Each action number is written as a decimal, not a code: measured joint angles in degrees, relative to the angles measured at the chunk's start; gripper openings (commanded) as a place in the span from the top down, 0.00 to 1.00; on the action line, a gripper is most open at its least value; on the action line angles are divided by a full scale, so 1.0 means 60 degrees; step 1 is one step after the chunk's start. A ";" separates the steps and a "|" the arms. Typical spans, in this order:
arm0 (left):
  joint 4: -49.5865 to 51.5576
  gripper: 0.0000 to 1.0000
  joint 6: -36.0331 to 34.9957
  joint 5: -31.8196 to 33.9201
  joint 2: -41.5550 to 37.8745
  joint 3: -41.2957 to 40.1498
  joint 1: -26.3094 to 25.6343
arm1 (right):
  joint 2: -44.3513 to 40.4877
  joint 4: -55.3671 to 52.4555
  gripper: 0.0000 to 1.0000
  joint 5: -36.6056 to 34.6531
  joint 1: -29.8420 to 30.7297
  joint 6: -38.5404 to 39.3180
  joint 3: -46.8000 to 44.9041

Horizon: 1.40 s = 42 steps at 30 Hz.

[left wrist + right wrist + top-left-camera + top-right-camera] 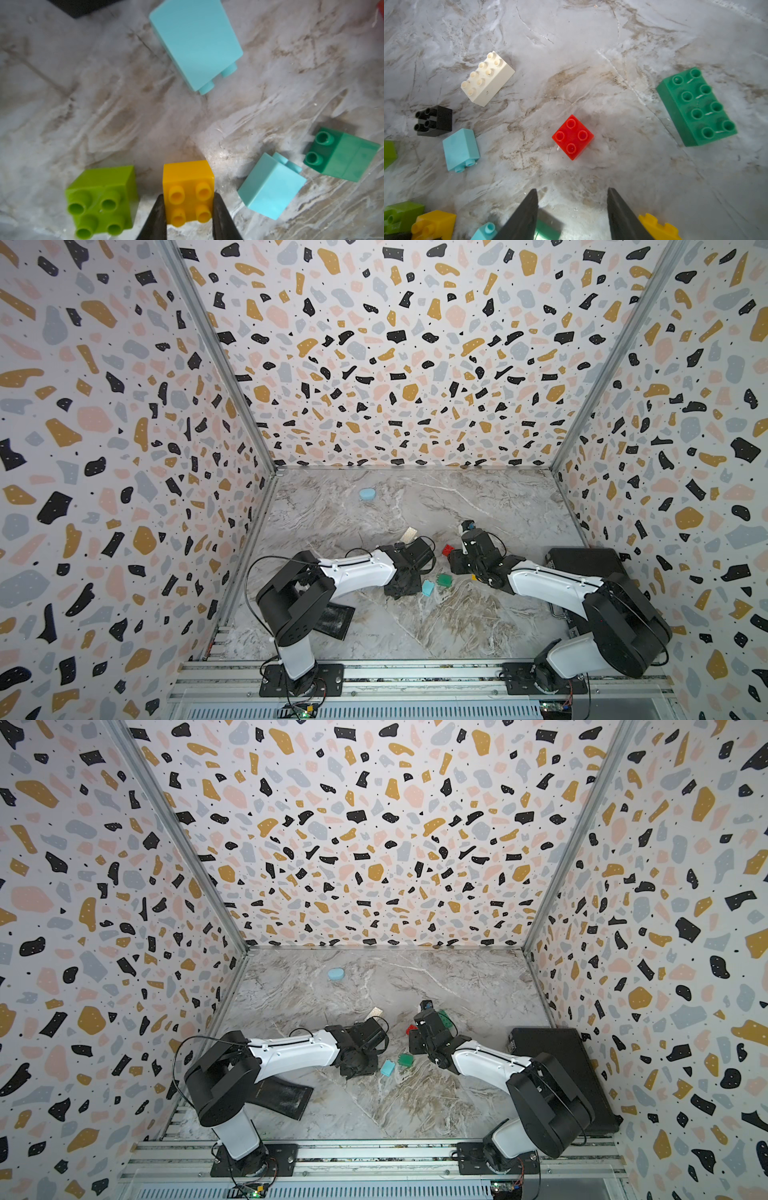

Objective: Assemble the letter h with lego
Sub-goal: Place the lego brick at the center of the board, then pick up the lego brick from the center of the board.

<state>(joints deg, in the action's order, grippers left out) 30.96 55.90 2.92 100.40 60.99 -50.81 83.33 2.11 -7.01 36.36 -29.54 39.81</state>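
The lego lies scattered mid-table around a red brick (572,137), a square four-stud piece standing studs up. The right jaws hang near it, about half open with nothing between them, and the red brick is ahead of their tips, clear of them. Off to one side of the red brick, the left jaws are closed against two opposite sides of an orange brick (188,193), also four-stud, with a lime brick (101,201) just beside it. Around the red brick lie a long dark green brick (696,108) with eight studs, a white brick (488,79) of the same shape, and a black brick (433,121) next to a light blue brick (460,149) tipped on its side. In both top views the arms' wrists hide most of these. A smooth pale-blue oval lump (368,493) sits well beyond the red brick, toward the back wall, and a black case (582,568) lies well apart from it beside the right arm. The table (415,626) is grey-brown marble, and the walls (395,364) are terrazzo-patterned.
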 measured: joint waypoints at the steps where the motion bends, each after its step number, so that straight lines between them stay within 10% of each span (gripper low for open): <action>1: -0.0011 0.63 0.0007 0.0000 0.0004 0.0000 0.0000 | 0.0000 0.0000 0.44 0.0000 0.0000 0.0000 0.0000; 25: 0.1293 0.27 -0.1993 0.0171 -0.2444 0.0015 0.1147 | 0.0087 -0.0004 0.43 0.0004 0.0000 0.0007 0.0004; 42: 0.0619 0.36 -0.3708 -0.1468 -0.1290 -0.1122 0.1832 | 0.0299 -0.0076 0.43 0.0029 0.0000 0.0036 0.0153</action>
<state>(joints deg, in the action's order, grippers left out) 34.68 33.65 -5.89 92.66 54.26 -39.81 85.12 1.65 -6.83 36.36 -29.32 40.73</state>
